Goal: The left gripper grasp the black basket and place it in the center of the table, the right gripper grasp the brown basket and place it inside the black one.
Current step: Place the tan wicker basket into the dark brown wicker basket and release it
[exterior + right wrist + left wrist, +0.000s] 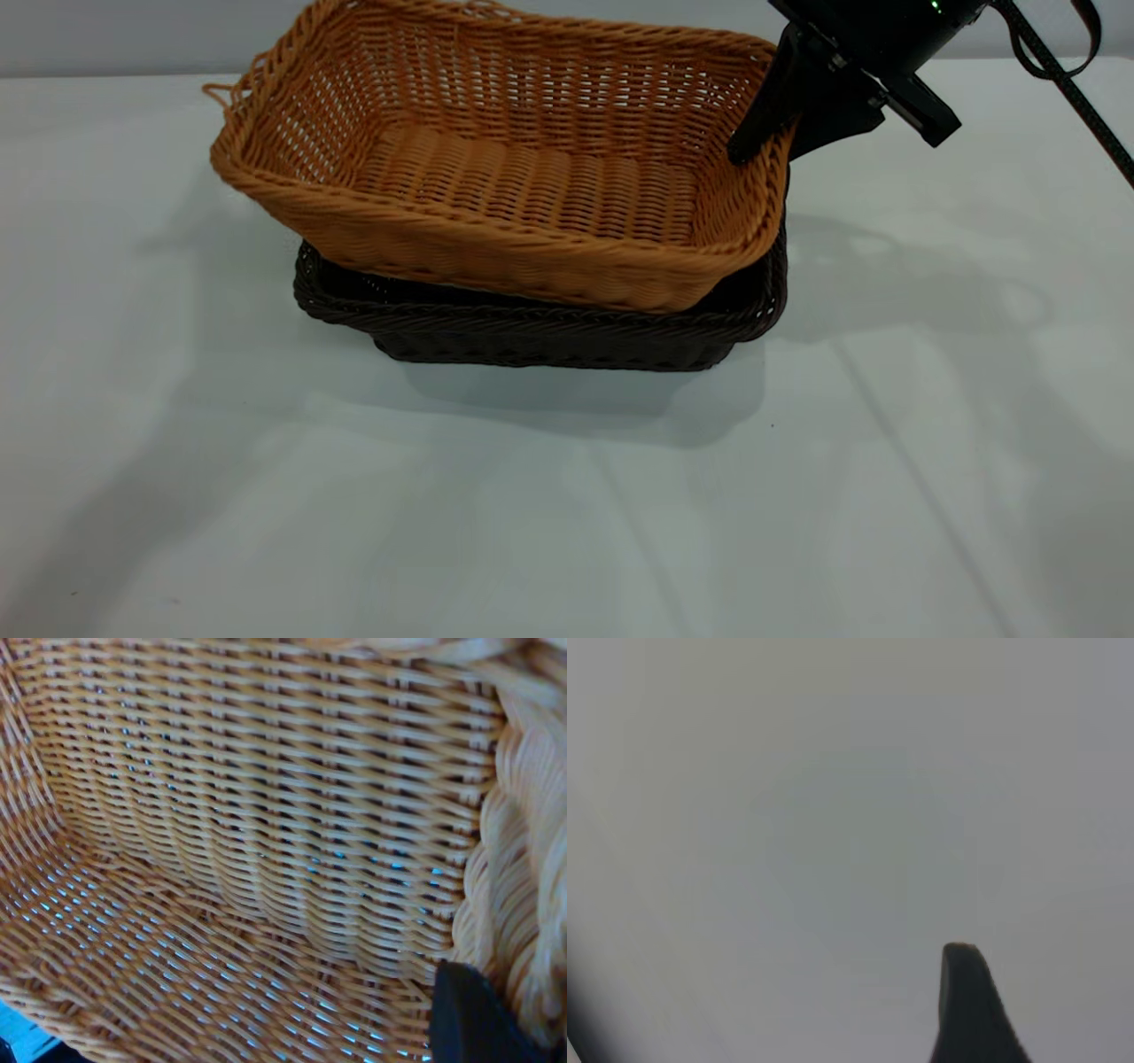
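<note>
Bare white table [567, 532] fills the foreground of the exterior view, marked only by soft shadows and faint streaks of reflected light. Behind that open stretch, near the middle of the surface, sits the black basket [532, 341], flat on the table with its long side toward the camera. The brown basket [505, 168] sits on top of it, partly nested and tilted: its right end is down inside the dark rim while its left end rides higher and juts out past the black basket's left edge, so the two are skewed rather than squarely stacked. A loose strand loops out from the brown basket's far left corner.

At the brown basket's right end the right gripper [778, 133] reaches down from the upper right, one finger inside the wall and the other outside, closed on the braided rim. Its thick black arm and a dangling cable run off the top right corner. From the right wrist view, the orange weave [266, 833] fills almost everything, with one dark fingertip [474, 1019] pressed against the inner wall beside the rim.

Only one dark fingertip of the left gripper [970, 1010] shows in the left wrist view, against a blank pale background; whether it is spread or closed I cannot tell.
</note>
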Controlling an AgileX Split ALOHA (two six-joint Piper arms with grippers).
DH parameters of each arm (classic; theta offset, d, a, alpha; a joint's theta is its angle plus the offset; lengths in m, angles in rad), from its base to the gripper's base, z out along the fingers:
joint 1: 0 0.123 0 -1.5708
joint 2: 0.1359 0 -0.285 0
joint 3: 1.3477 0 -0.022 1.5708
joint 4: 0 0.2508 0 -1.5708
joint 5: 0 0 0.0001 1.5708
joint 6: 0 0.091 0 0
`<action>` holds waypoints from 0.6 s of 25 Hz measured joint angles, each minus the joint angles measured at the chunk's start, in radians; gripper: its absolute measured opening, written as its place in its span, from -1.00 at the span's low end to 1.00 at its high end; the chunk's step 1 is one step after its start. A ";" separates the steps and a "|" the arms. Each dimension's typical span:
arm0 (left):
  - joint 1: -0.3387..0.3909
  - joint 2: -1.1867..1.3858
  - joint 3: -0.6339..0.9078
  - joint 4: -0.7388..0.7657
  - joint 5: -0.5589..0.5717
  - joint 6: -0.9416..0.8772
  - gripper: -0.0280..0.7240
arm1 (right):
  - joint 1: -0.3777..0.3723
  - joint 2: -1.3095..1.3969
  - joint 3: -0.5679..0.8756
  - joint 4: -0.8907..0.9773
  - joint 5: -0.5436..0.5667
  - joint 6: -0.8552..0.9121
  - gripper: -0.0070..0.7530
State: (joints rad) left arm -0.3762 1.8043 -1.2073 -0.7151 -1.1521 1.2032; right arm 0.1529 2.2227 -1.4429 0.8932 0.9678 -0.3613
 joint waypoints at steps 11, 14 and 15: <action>0.000 0.000 0.000 0.000 -0.006 0.003 0.12 | -0.003 0.002 -0.075 -0.174 0.034 0.074 -0.74; 0.000 0.000 0.000 0.000 -0.006 0.004 0.12 | -0.002 0.002 -0.075 -0.174 0.029 0.079 -0.69; 0.000 0.000 0.000 0.000 -0.006 0.004 0.12 | -0.002 0.002 -0.075 -0.173 0.023 0.079 -0.64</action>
State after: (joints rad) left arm -0.3762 1.8043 -1.2073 -0.7153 -1.1583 1.2072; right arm 0.1510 2.2246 -1.5184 0.7201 0.9906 -0.2823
